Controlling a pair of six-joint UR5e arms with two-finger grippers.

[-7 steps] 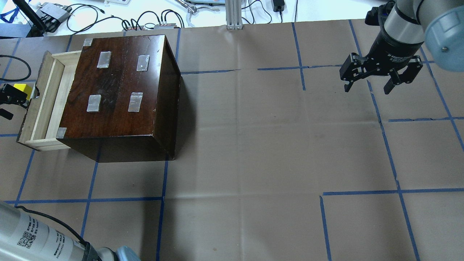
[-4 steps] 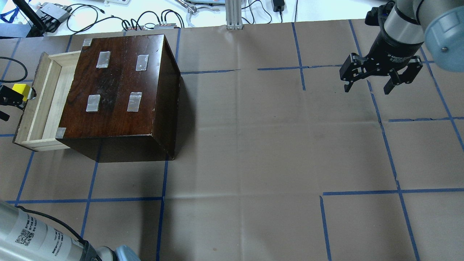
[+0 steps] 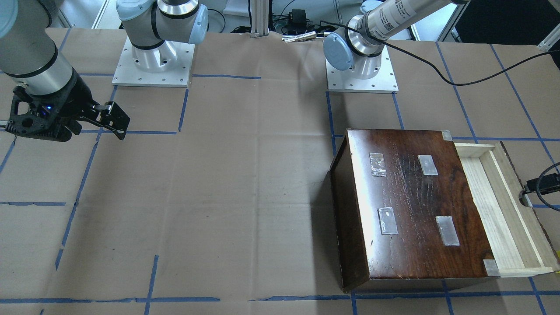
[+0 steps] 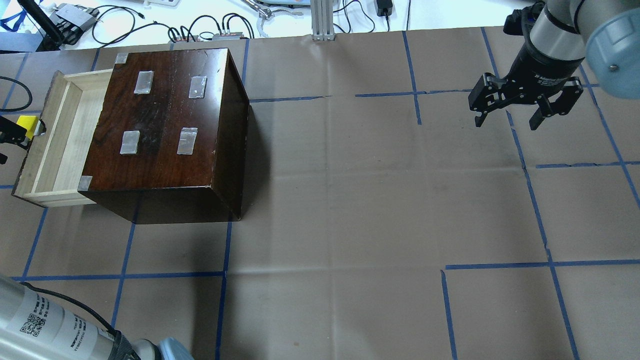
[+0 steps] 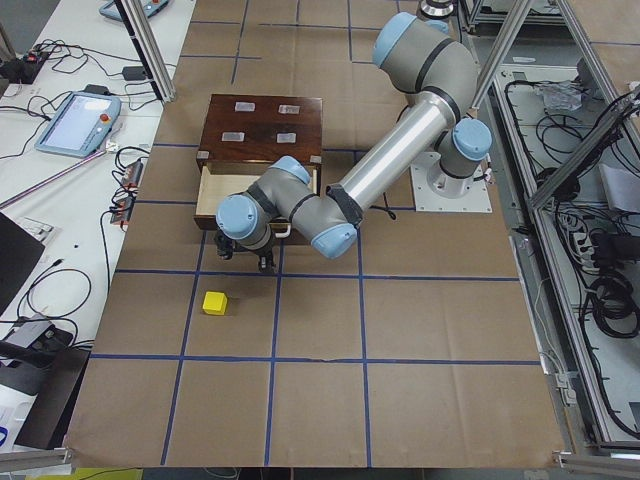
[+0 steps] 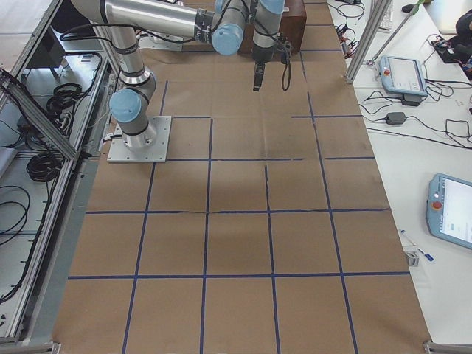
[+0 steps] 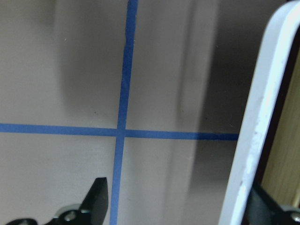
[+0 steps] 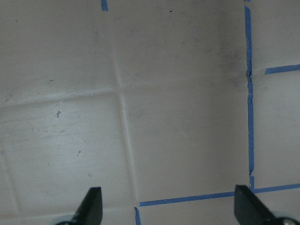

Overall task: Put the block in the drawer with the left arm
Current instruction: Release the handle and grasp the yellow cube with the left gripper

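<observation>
A table covered in brown paper is seen filling most of the frame, ruled into squares by blue tape lines. At the left, the right arm is fixed by its base to a silver plate. The arm is carried across the top of the frame, and the right gripper is hung downward above the paper. A dark brown box is cut off by the top edge. One teach pendant is laid at the upper right, and a second pendant at the right edge.

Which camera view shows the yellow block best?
Exterior left. There the block lies whole and uncovered on the table, with bare paper all around it. Overhead exterior shows it only small, at the view's left edge. The front-facing, exterior right and both wrist views give no clear sight of it.
</observation>
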